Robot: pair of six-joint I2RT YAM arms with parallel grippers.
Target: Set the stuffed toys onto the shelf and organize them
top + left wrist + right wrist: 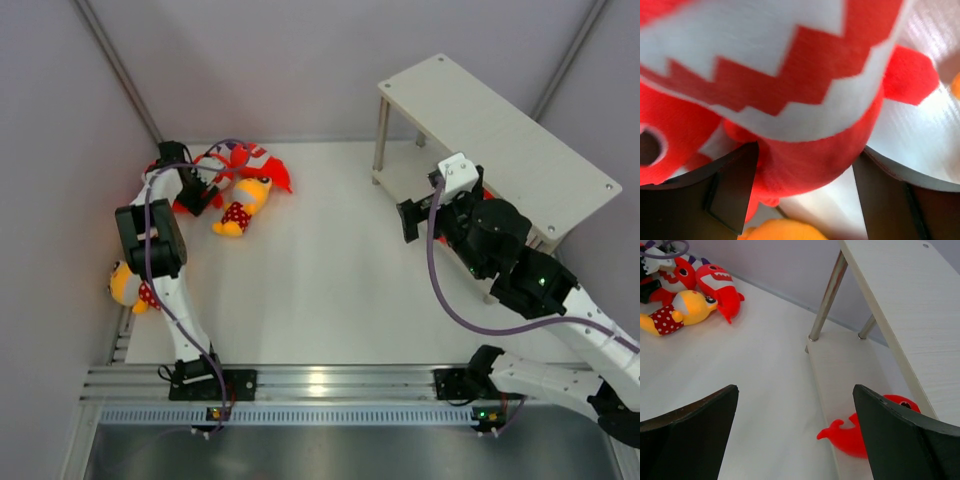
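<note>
Three sharks [717, 282] [675, 280] [855, 437], two figures [245, 200] [122, 284]; left gripper [805, 155] straddles one (hold unclear), right gripper [795, 390] agape.

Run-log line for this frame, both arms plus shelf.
left gripper: astride red shark at far left, grip unclear | right gripper: open, empty, by shelf | lower tier: second shark lying there

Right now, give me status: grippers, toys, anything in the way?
Left gripper straddling red shark in the pile, grip unconfirmed. Right gripper open, empty, by shelf. One shelved shark on lower board. Yellow-orange toy crowding the pick.
</note>
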